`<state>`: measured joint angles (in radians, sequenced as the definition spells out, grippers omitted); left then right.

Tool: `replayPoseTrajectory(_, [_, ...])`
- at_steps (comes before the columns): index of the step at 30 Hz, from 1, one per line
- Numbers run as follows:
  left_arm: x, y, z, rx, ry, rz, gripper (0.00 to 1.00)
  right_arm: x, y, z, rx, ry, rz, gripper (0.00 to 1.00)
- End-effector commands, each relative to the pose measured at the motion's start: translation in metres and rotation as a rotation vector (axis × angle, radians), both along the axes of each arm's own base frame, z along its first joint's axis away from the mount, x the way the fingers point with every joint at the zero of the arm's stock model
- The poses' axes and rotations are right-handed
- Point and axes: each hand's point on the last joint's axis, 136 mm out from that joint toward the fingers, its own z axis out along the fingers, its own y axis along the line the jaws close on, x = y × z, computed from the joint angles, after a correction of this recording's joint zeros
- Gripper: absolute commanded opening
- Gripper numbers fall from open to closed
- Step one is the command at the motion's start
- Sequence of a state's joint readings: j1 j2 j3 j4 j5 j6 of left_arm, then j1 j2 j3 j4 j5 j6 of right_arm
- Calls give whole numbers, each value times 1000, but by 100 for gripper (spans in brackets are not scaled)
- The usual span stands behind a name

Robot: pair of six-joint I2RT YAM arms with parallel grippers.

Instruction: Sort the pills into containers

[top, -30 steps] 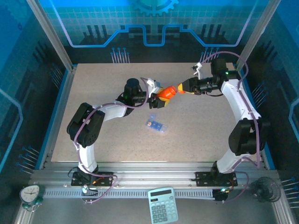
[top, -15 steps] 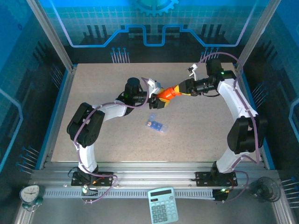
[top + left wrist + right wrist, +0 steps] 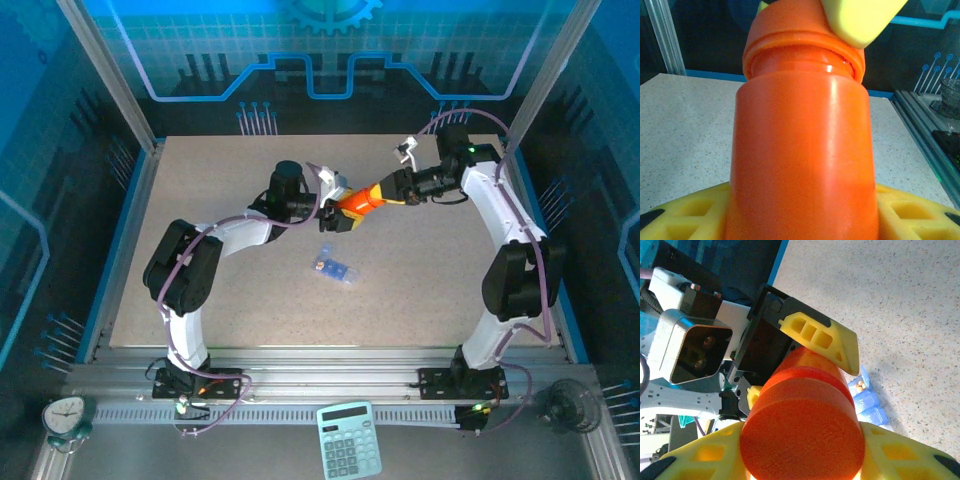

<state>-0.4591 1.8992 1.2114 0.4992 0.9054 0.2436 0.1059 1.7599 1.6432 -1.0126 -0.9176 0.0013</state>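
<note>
Holding the orange bottle (image 3: 352, 204) by its body, the left tool (image 3: 338, 207) has its yellow fingers closed on both sides of it, above the far middle of the table (image 3: 220, 300). The right tool (image 3: 385, 190) faces it from the opposite side and is clamped on the round orange cap (image 3: 372, 192), which sits on the neck of the bottle. The bottle hangs between the two tools and does not touch the table. The pill box (image 3: 334, 268), translucent blue, lies flat on the table, nearer to the arm bases and apart from both tools. In the right wrist view, small pale pills (image 3: 858, 386) show in one compartment.
</note>
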Motion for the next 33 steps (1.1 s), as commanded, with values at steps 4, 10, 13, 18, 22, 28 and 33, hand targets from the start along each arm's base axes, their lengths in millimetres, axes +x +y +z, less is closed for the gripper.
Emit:
replayPoseTrajectory(4, [-9, -5, 23, -13, -87, -95, 16, -11, 7, -7, -9, 31, 57, 41])
replayPoseTrajectory(10, [-14, -5, 21, 16, -82, -129, 16, -14, 10, -12, -40, 34, 89, 41])
replayPoseTrajectory(13, [-15, -5, 20, 18, -78, -138, 16, -15, 13, -16, -47, 45, 99, 40])
replayPoseTrajectory(18, [-15, -7, 23, 11, -76, -147, 15, -17, 20, -24, -60, 67, 115, 40])
replayPoseTrajectory(22, [-15, -8, 27, 7, -77, -152, 15, -17, 25, -28, -62, 83, 111, 40])
replayPoseTrajectory(28, [-14, -8, 29, 14, -78, -152, 15, -12, 29, -36, -69, 123, 56, 39])
replayPoseTrajectory(33, [-11, -8, 27, 18, -89, -131, 14, -7, 34, -43, -21, 178, -30, 39])
